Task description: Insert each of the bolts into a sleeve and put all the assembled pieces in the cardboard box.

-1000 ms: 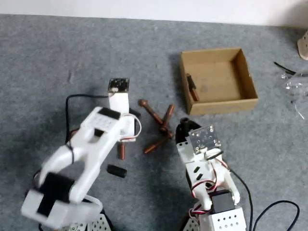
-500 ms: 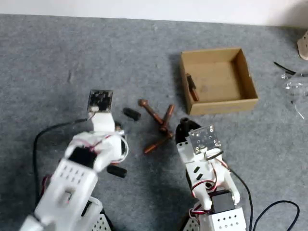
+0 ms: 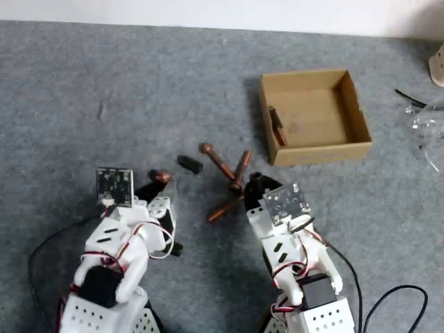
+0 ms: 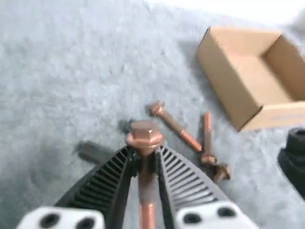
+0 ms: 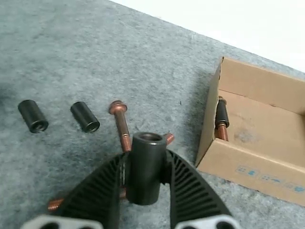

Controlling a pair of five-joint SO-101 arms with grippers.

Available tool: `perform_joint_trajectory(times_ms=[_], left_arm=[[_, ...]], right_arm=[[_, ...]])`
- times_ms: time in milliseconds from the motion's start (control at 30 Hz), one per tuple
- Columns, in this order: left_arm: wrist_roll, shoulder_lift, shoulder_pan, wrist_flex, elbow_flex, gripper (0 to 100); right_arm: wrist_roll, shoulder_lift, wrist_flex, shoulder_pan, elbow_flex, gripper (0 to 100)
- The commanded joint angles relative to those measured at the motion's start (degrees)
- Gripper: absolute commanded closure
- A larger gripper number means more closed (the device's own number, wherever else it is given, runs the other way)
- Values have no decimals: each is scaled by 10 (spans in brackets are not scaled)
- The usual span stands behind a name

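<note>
Your left tool [image 4: 145,151] is clenched on a copper-coloured hex-head bolt [image 4: 144,137], head clear of the jaws. Your right tool [image 5: 146,160] grasps a black cylindrical sleeve [image 5: 144,174], bore outward, probably for mating. Three loose copper bolts [image 3: 229,177] lie between the arms. The brown cardboard box [image 3: 316,154] sits at one o'clock, past a strip of grey carpet [image 3: 251,135].
</note>
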Motion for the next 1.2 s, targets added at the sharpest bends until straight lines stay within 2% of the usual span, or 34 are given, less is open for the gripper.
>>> perform_joint_trajectory(times_ms=[0,167,767,933,1167], left_arm=[[-1,-11,-29,-19,-6,994],[1,-11,-66,-52,-5,994],[1,-11,-65,-54,-7,994],[1,-11,-65,-132,-5,994],[1,-8,-65,-295,-4,994]], right_arm=[[4,-13,-21,-5,52,994],[5,-12,-21,-4,52,994],[7,-12,-15,-7,52,994],[7,-12,-17,-8,52,993],[7,-12,-27,-35,52,993]])
